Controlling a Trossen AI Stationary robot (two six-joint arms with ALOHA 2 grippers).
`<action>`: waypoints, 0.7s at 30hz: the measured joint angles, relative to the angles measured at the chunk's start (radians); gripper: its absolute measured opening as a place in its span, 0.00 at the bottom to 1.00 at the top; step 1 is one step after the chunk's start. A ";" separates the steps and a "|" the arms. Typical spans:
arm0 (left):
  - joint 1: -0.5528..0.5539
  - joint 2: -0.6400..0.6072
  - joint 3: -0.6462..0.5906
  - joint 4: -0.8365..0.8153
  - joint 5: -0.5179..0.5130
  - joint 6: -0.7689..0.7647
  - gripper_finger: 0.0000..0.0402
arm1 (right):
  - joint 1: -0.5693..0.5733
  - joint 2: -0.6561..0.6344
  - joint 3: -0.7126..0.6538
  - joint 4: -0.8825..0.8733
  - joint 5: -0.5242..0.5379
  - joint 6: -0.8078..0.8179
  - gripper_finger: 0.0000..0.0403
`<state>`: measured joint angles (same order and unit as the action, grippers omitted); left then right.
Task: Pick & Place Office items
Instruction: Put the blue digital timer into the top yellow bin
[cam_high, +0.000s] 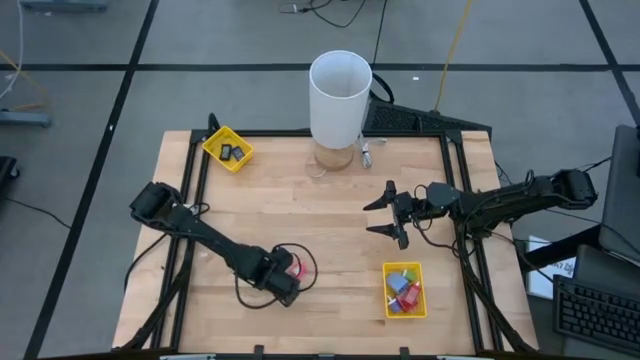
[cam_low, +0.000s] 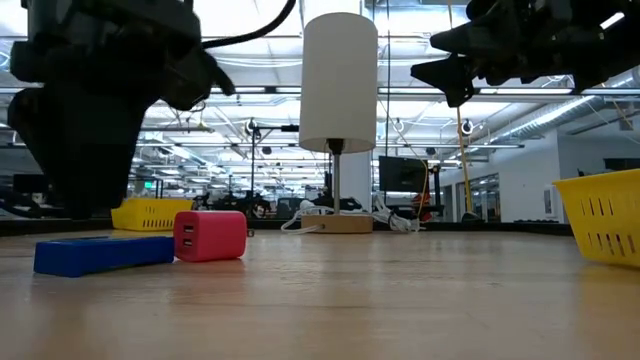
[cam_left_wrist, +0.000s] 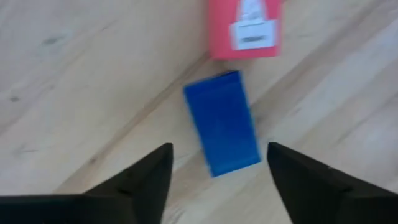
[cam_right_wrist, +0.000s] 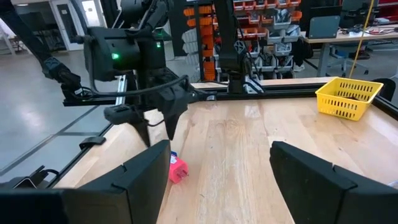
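A blue block (cam_left_wrist: 222, 123) lies flat on the table with a red block (cam_left_wrist: 244, 28) just beyond its end; both also show in the low view, blue block (cam_low: 105, 253) and red block (cam_low: 210, 235). My left gripper (cam_left_wrist: 219, 150) hovers open over the blue block near the table's near edge (cam_high: 288, 280), one finger on either side of the block. My right gripper (cam_high: 375, 218) hangs open above the table's right half, clear of everything. More small red, blue and green pieces lie in the near yellow tray (cam_high: 404, 290), and black ones lie in the far yellow tray (cam_high: 228, 148).
A tall white cylinder (cam_high: 340, 95) stands on a wooden foot at the middle of the far edge. The far yellow tray sits at the far left corner, and the near yellow tray near the near right. A dark cable loops beside the left gripper. Bare wood lies between the arms.
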<state>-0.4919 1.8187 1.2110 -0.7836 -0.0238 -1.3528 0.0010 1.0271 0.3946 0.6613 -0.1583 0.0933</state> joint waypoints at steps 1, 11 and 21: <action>0.000 0.000 0.000 0.014 0.000 0.000 0.68 | 0.000 0.000 0.000 0.000 0.000 0.000 0.66; 0.030 0.094 0.004 0.042 0.076 -0.037 0.82 | 0.000 0.000 0.000 0.001 0.000 0.000 0.66; 0.031 0.113 0.008 -0.062 0.098 -0.044 0.75 | 0.000 0.000 0.000 0.000 0.000 0.000 0.66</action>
<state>-0.4606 1.9318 1.2194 -0.8454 0.0737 -1.3968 0.0010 1.0271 0.3946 0.6609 -0.1581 0.0933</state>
